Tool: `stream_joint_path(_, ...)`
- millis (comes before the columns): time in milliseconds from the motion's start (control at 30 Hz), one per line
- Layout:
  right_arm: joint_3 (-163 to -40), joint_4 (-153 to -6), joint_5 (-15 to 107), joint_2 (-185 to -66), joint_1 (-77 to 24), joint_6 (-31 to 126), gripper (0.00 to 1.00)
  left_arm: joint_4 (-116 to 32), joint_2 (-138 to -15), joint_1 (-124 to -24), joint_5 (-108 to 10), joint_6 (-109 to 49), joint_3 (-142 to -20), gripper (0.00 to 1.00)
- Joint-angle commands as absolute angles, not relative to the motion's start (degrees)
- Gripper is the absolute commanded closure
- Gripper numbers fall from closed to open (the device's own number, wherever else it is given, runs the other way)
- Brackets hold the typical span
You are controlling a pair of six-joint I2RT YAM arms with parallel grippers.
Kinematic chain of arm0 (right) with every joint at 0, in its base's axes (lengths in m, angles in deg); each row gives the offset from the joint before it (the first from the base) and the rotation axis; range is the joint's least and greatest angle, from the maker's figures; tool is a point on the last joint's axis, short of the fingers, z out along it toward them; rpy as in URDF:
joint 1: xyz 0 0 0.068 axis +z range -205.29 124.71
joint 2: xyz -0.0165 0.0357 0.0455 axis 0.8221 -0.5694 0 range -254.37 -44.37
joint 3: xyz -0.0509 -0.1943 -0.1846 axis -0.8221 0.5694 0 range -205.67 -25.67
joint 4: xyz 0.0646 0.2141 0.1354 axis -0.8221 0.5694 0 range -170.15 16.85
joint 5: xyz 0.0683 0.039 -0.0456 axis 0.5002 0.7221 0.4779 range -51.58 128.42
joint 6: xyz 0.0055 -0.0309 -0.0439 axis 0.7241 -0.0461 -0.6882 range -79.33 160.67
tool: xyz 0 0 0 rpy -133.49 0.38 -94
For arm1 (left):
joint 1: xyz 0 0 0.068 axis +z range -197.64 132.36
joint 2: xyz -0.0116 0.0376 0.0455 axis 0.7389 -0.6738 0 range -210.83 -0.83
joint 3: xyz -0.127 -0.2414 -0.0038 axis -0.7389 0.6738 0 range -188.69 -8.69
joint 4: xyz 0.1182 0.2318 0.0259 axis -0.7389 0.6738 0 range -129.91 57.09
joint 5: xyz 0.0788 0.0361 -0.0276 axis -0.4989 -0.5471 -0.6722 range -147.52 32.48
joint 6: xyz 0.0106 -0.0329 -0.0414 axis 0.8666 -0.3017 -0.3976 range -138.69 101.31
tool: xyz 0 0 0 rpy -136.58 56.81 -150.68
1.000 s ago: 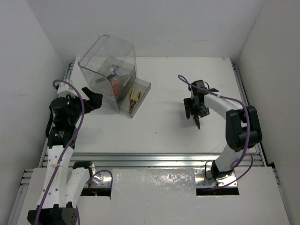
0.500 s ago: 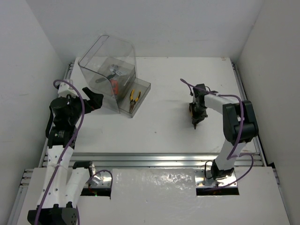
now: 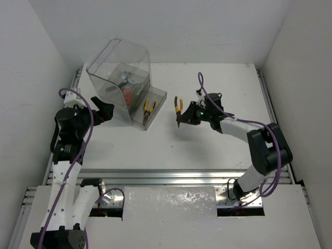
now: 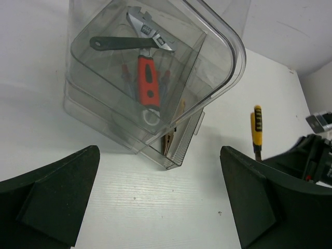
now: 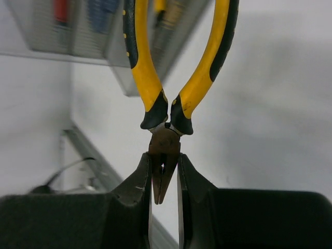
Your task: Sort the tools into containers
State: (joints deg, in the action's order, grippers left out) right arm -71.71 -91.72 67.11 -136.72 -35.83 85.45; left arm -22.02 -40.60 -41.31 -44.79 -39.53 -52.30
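The handle ends of the pliers point(image 5: 165, 129) run off the right wrist view's top edge; the box point(image 5: 78, 31) behind is blurred.

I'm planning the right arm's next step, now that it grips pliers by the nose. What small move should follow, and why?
Probably carry the pliers left toward the clear box: the right gripper pinches their metal nose, and the box's open front tray, already holding another pair, lies just to their left.
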Motion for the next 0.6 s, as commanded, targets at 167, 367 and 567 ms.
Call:
stream_joint_path(167,-89.29,-112.14,62.43,-154.64,-26.65,108.34,1.0,-23.65,-40.38,-41.22,-46.27,-38.64,-54.39,0.0)
stream_joint_path(367,-102.81,-103.98,56.53,-161.95,-23.13,108.09,0.73,-23.64,-40.64,-41.22,-46.27,-38.55,-54.39,0.0)
stream_joint_path(567,-110.84,-88.51,56.72,-162.51,-22.77,101.77,0.28,-23.65,-40.56,-41.14,-45.74,-38.46,-54.48,0.0)
